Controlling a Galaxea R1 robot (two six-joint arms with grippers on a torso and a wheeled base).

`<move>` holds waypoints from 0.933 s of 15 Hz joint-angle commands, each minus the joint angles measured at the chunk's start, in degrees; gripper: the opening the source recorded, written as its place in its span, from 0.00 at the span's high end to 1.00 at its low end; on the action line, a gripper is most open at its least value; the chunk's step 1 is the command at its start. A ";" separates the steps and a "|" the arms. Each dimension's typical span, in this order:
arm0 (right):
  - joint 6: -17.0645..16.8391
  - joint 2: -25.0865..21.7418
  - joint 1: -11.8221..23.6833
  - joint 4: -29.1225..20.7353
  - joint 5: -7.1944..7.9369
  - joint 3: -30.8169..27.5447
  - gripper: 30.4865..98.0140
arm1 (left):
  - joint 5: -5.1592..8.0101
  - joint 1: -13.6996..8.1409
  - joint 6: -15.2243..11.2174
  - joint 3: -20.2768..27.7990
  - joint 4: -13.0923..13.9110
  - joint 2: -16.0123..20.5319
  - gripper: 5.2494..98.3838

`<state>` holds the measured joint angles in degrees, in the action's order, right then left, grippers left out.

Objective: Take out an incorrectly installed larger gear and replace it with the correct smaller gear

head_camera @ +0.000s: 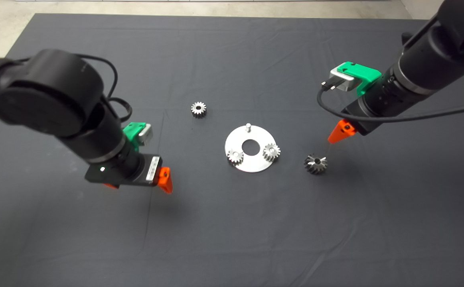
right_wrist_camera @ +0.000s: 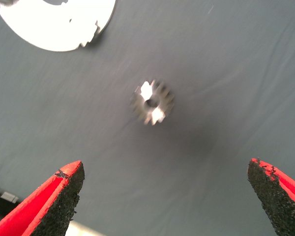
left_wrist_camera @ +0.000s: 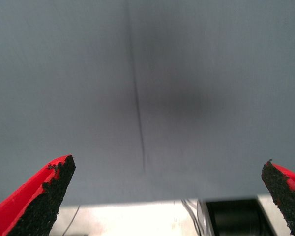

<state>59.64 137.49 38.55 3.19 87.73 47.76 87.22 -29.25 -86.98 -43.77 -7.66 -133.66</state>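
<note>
The larger gear (head_camera: 315, 164) lies on the mat just right of the round silver plate (head_camera: 251, 164), its shiny end face up. My right gripper (head_camera: 345, 129) hovers above and behind it, open; in the right wrist view the larger gear (right_wrist_camera: 152, 102) sits ahead of the spread fingers (right_wrist_camera: 59, 196), untouched. Two smaller gears (head_camera: 235, 156) (head_camera: 271, 151) sit on the plate, and its far peg (head_camera: 248, 126) stands bare. A third smaller gear (head_camera: 198, 109) lies loose on the mat to the plate's far left. My left gripper (head_camera: 138, 182) hangs open over bare mat, left of the plate.
The dark mat (head_camera: 232, 239) covers the table, with a crease (left_wrist_camera: 137, 113) running under the left gripper. Pale floor (head_camera: 0, 32) shows beyond the mat's far edge. The plate's rim (right_wrist_camera: 54, 29) shows in the right wrist view.
</note>
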 commanded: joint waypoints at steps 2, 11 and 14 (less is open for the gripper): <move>4.87 3.81 7.49 -9.85 5.90 -1.72 0.15 | 0.67 -0.99 0.24 -4.76 -6.19 -5.21 0.01; 4.96 -0.06 10.84 -15.67 4.40 -4.18 0.08 | -0.37 -0.48 1.96 -11.81 -12.99 -9.21 0.01; 4.96 0.02 13.04 -17.16 3.51 -5.68 0.08 | -2.42 -0.38 5.08 -17.75 -12.99 -10.36 0.01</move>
<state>64.20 137.73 46.80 -9.56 87.78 44.32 86.82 -29.07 -84.64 -56.63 -19.94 -142.72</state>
